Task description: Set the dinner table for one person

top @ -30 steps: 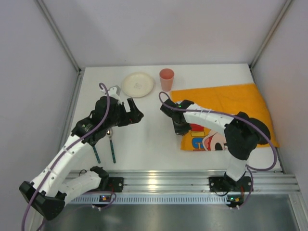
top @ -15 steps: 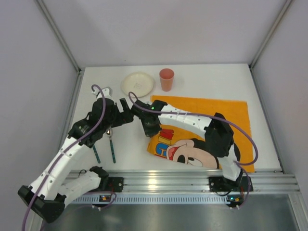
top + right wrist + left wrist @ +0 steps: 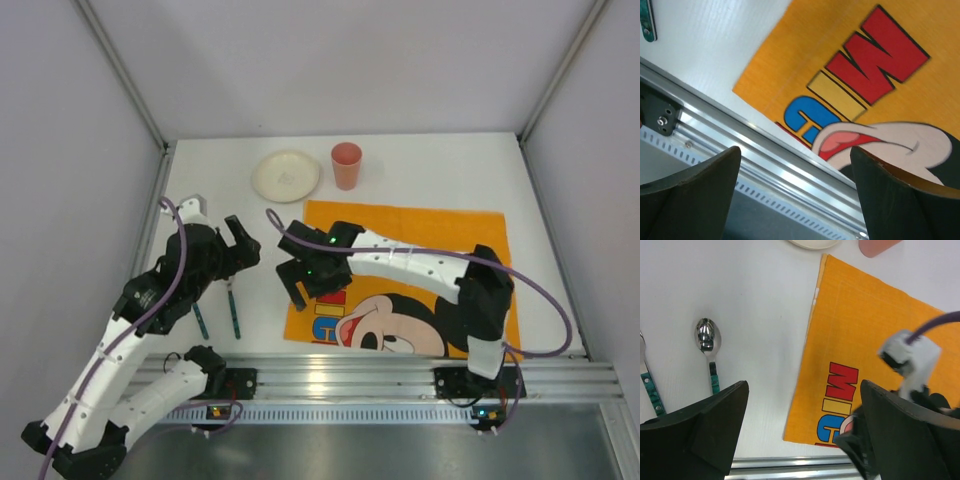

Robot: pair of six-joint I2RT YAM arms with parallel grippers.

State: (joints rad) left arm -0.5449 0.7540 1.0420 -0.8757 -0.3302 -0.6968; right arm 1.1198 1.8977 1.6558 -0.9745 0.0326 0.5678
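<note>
The dinner table [image 3: 440, 165] is a white top with an aluminium rail [image 3: 380, 372] along the near edge. An orange Mickey Mouse mat [image 3: 440, 250] lies flat on it, front centre. My right gripper [image 3: 312, 290] hovers open over the mat's near left corner [image 3: 850, 75], holding nothing. My left gripper [image 3: 243, 243] stands open left of the mat, empty, above a spoon [image 3: 707, 335] and a fork [image 3: 647, 385] with green handles. A cream plate [image 3: 286, 175] and a pink cup [image 3: 346, 165] stand behind the mat.
Grey walls close in the table on the left, back and right. The spoon [image 3: 233, 305] and fork [image 3: 200, 320] lie side by side near the rail at front left. The right arm stretches across the mat.
The right gripper dragged the mat left and toward the rail, then opened and let it go. The left arm drew back to the left.
</note>
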